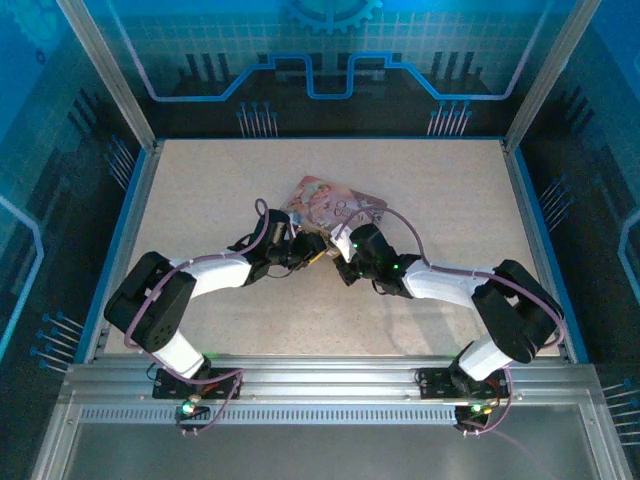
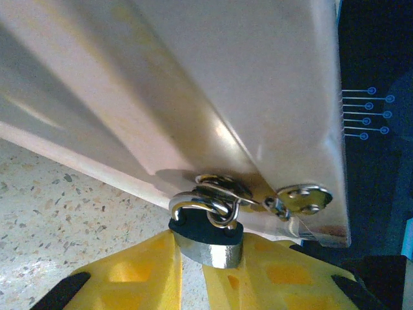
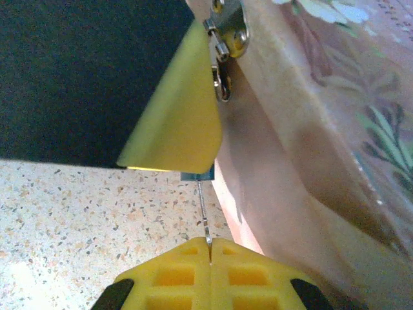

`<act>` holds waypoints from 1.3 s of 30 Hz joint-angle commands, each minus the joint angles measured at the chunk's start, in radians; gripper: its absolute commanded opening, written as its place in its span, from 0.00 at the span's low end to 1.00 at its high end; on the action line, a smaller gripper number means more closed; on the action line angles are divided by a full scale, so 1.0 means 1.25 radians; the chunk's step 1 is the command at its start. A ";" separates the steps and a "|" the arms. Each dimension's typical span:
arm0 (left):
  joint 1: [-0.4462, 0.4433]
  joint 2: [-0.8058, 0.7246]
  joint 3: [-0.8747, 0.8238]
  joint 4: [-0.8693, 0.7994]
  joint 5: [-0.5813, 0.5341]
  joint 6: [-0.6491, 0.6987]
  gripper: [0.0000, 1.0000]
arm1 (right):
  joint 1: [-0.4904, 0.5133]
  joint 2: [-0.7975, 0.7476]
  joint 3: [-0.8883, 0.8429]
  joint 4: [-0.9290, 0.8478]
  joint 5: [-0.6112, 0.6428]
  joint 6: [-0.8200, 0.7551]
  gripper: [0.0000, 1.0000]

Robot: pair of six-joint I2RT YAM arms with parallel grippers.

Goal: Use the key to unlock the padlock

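The padlock [image 2: 208,240] has a dark body with a silvery base. Its shackle [image 2: 206,205] hooks through the hasp of the pink tin [image 2: 193,84]. My left gripper [image 2: 210,248] is shut on the padlock's body between its yellow fingers. In the right wrist view my right gripper [image 3: 210,248] is shut on the thin key [image 3: 203,206]. The key's tip reaches the small bluish underside of the padlock [image 3: 197,175], just below the left gripper's yellow finger [image 3: 177,123]. From above, the left gripper [image 1: 312,250] and the right gripper [image 1: 343,252] meet at the tin's near edge.
The pink illustrated tin [image 1: 335,205] lies mid-table, tilted up at its near edge. Its hasp plate [image 3: 229,32] sits beside the padlock. Speckled tabletop [image 1: 200,190] surrounds it, bounded by blue-edged walls [image 1: 135,200].
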 commanded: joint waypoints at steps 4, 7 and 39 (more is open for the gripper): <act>-0.012 0.008 0.026 0.040 0.014 0.001 0.26 | -0.007 -0.028 0.006 -0.008 -0.014 0.006 0.00; -0.011 0.008 0.026 0.040 0.015 0.002 0.26 | -0.007 -0.028 0.003 -0.011 -0.015 0.010 0.00; -0.014 0.010 0.020 0.045 0.016 -0.001 0.26 | -0.020 0.008 0.056 0.024 -0.079 0.058 0.00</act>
